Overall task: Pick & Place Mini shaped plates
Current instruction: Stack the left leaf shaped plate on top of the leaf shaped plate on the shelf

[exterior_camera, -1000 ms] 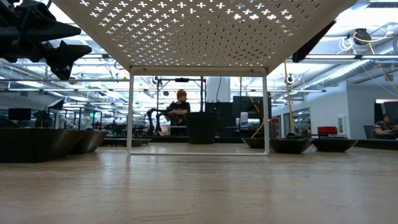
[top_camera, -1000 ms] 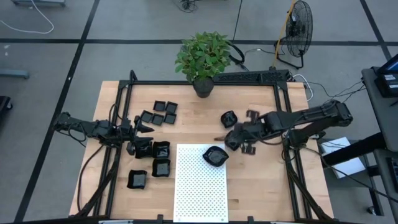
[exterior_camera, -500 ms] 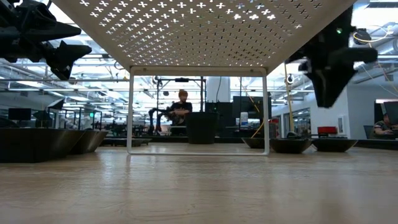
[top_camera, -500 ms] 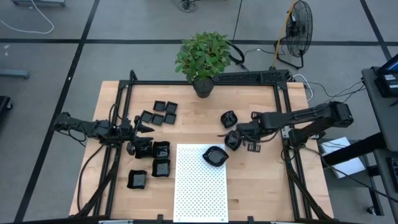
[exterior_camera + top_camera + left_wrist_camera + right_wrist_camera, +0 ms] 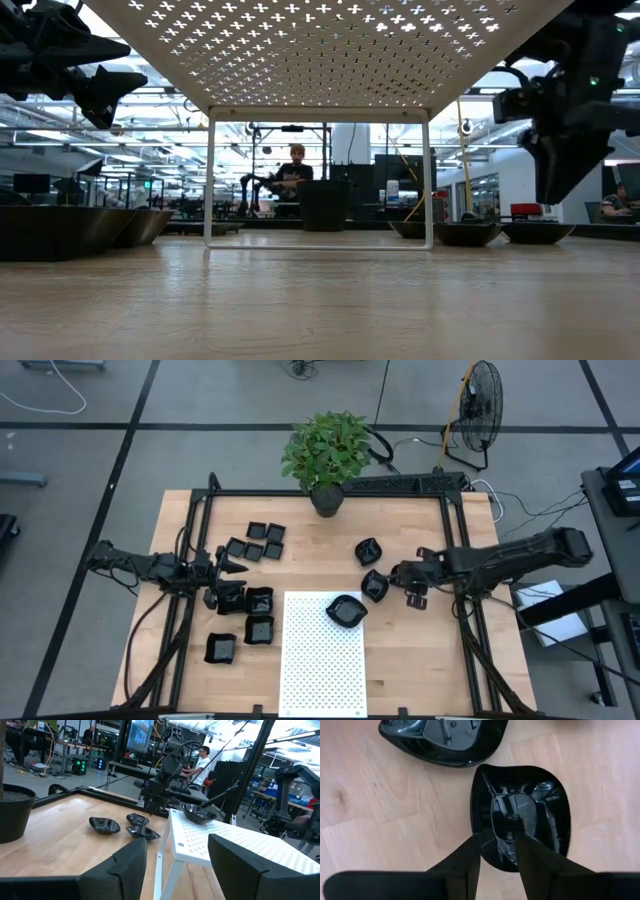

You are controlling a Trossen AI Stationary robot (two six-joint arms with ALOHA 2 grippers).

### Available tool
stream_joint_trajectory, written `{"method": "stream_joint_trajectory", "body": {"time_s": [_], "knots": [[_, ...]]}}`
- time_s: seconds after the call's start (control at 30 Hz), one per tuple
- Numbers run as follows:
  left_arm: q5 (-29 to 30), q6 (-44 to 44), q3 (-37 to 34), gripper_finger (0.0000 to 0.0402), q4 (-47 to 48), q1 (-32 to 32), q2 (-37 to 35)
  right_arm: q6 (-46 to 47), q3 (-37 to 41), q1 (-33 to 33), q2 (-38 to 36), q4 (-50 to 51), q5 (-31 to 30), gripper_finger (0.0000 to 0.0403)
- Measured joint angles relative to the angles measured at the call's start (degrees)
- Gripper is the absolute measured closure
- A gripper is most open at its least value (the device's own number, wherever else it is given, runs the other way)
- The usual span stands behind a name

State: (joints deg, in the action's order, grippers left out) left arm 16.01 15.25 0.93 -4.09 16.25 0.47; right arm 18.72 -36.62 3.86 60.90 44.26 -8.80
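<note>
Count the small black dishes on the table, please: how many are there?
13: five dishes grouped at the far left, four by the left hand, three by the right hand, one on the white mat. More may be hidden.

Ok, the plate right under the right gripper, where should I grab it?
Take the plate by its raised rim, coming straight down with one finger inside the bowl and one outside. It lies flat and shallow on the table, so the rim is the only edge to pinch. The right gripper is already above the side away from the neighbouring plate, which looks clearest.
</note>
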Motion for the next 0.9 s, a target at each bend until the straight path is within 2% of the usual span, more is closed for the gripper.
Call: {"method": "stream_joint_trajectory", "body": {"time_s": [0.43,0.9], "knots": [[0.01,-0.01,0.00,0.0188,0.01,0.02,0.00,-1.14,8.08,2.54,-2.29,-10.86,0.13,0.0298],[0.01,-0.02,0.00,0.0188,0.00,0.00,0.00,-1.16,8.41,2.80,-2.29,-11.08,-0.07,0.0310]]}}
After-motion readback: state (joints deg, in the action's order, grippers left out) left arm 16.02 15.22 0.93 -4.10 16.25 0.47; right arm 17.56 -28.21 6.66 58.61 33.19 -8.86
